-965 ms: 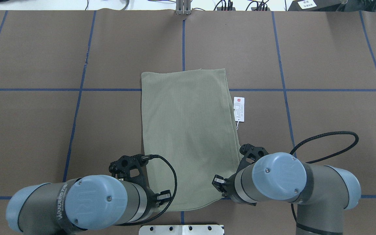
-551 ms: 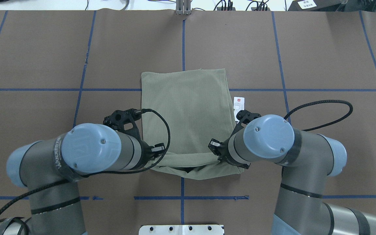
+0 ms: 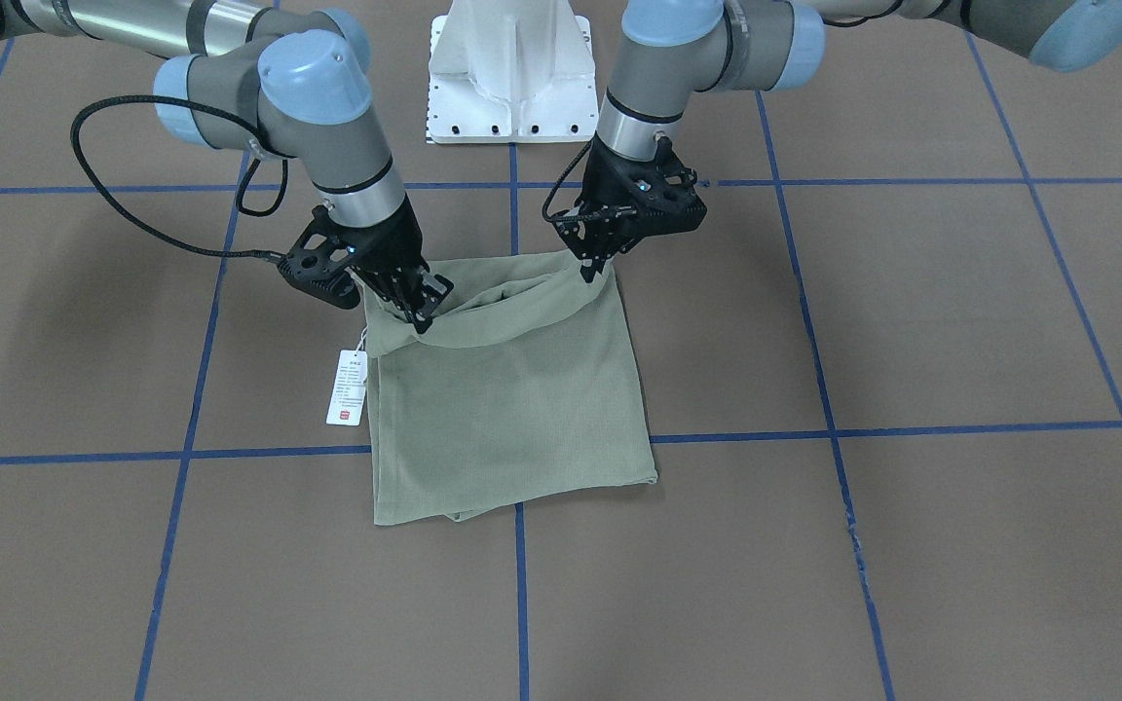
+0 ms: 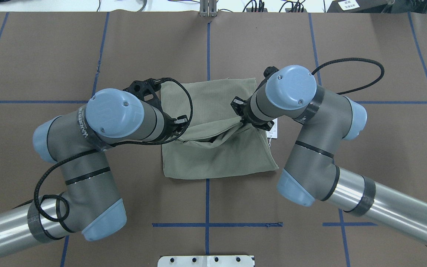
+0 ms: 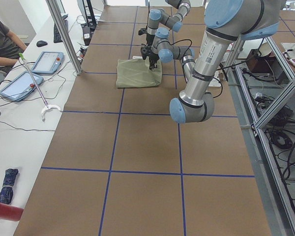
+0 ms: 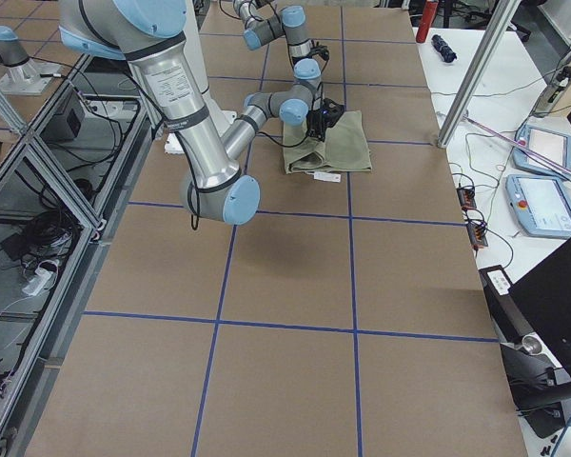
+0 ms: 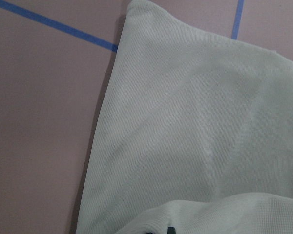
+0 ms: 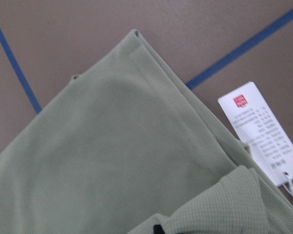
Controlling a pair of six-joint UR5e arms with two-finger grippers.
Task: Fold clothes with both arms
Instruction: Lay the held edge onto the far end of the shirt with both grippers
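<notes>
Overhead, left arm (image 4: 121,115) and right arm (image 4: 291,92) hide where left gripper (image 3: 592,265) and right gripper (image 3: 422,313) meet the shirt (image 4: 213,159), the right arm also covering most of the tag (image 4: 275,129); tag print unreadable; side views show both grippers too small.

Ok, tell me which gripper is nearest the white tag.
The right gripper: the tag lies beside its corner of the shirt, while the left gripper holds the opposite corner.

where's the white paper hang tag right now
In the front-facing view the white paper hang tag lies flat on the brown table cover at the view's left, beside the pale sage-green knit shirt, below the right gripper.
</notes>
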